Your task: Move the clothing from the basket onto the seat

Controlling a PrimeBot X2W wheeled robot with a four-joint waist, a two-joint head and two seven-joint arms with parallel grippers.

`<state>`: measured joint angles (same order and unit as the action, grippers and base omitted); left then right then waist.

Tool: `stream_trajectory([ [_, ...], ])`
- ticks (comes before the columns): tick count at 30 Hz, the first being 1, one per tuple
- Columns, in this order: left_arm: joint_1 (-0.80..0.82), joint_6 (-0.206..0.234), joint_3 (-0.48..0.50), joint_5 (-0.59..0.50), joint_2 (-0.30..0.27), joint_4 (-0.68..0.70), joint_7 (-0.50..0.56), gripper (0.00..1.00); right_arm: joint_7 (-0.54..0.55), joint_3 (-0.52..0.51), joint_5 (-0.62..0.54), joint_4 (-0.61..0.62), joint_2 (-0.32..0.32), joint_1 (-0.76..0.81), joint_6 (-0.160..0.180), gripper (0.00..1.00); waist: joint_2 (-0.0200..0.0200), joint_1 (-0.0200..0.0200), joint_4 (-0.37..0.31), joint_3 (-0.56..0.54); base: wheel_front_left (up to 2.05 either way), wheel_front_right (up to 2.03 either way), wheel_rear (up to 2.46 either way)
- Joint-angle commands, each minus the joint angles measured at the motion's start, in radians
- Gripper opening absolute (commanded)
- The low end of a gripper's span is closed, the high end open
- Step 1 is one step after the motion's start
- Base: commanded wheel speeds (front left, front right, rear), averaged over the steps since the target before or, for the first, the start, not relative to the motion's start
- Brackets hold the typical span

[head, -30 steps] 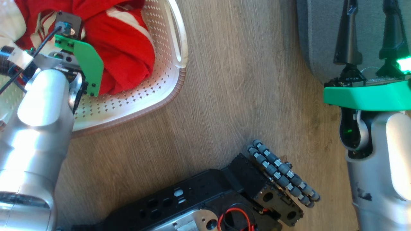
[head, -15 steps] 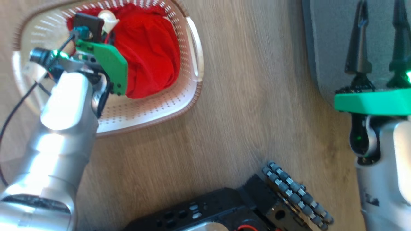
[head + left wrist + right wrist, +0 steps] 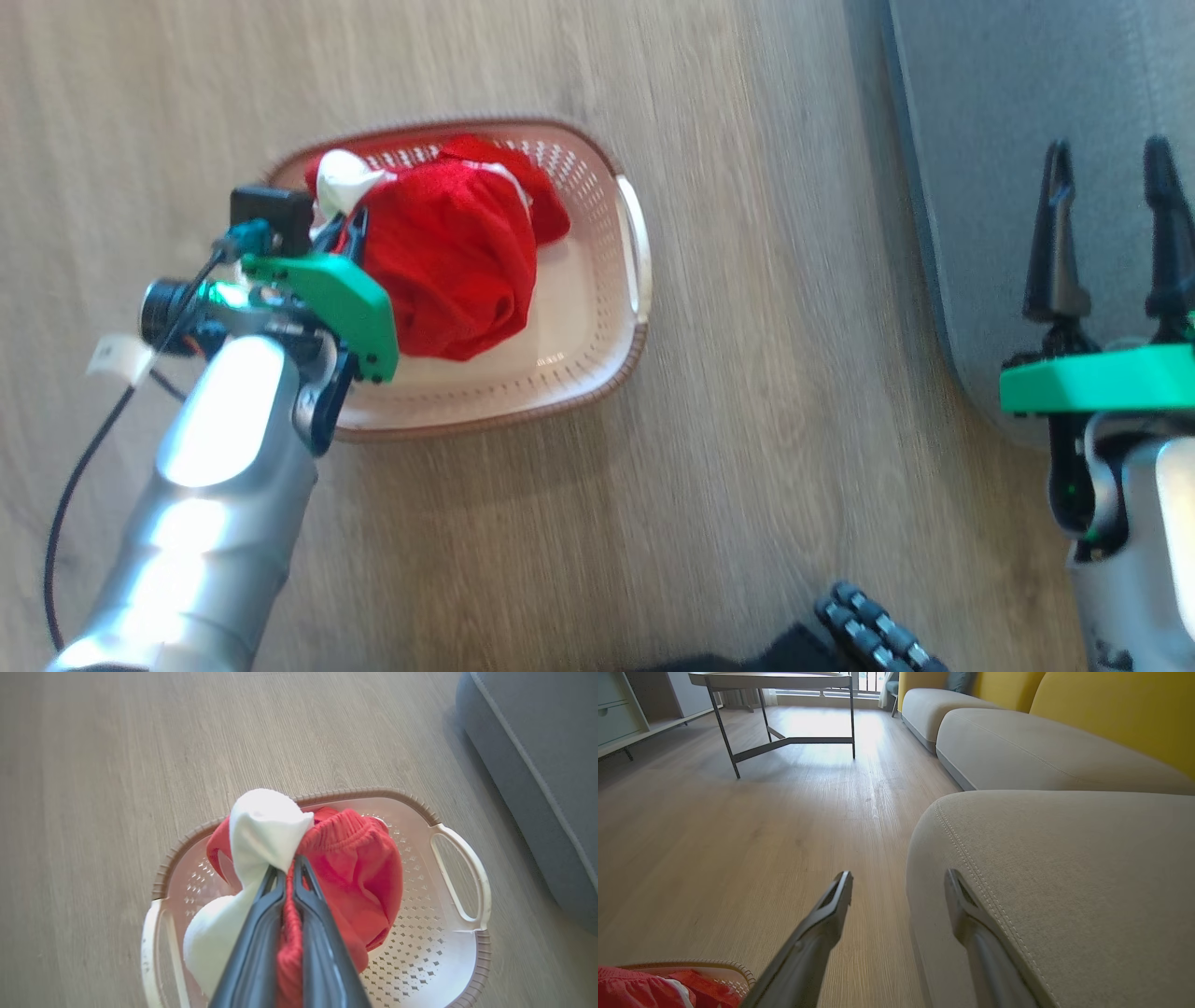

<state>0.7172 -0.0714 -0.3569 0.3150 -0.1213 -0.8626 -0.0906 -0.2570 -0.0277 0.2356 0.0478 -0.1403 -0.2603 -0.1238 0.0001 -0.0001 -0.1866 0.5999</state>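
The clothing (image 3: 457, 271) is a red bundle with a white part, and it hangs over the basket (image 3: 597, 373) on the wooden floor. My left gripper (image 3: 350, 229) is shut on its top. In the left wrist view the two dark fingers (image 3: 261, 933) pinch red and white fabric of the clothing (image 3: 364, 868) above the perforated basket (image 3: 460, 947). My right gripper (image 3: 1106, 159) stands open with nothing in it over the near edge of the grey seat (image 3: 1027, 93). In the right wrist view the right gripper (image 3: 899, 882) straddles the stitched edge of the seat (image 3: 1064, 858).
The robot's black base with its rollers (image 3: 868, 635) is at the bottom edge. A black cable (image 3: 84, 467) trails by the left arm. Farther off stand a metal-legged table (image 3: 784, 681), more sofa cushions (image 3: 1017, 746) with yellow backs, and a cabinet (image 3: 616, 709).
The head camera has pulled back, so the whole basket shows now. The clothing has gathered into a bundle that hangs from my shut left gripper. The right gripper stays open by the seat.
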Motion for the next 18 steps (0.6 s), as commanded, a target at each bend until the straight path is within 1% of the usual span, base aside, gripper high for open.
stream_trajectory([
  [1,-0.027,-0.001,0.036,0.013,-0.027,0.041,-0.02,0.0,-0.005,0.013,-0.006,0.02,-0.027,0.039,-0.007,1.0,-0.0001,0.0001,0.046,-0.09,0.0,0.0,0.0],
  [10,-0.179,0.016,0.075,0.068,-0.054,0.171,-0.048,0.0,-0.005,0.002,-0.002,-0.001,-0.067,0.118,-0.007,1.0,-0.0001,0.0001,0.081,-0.232,0.0,0.0,0.0],
  [18,-0.305,0.05,0.103,0.1,-0.089,0.334,-0.034,0.0,-0.005,-0.003,0.005,-0.016,-0.085,0.18,-0.007,1.0,-0.0001,0.0001,0.108,-0.332,0.0,0.0,0.0],
])
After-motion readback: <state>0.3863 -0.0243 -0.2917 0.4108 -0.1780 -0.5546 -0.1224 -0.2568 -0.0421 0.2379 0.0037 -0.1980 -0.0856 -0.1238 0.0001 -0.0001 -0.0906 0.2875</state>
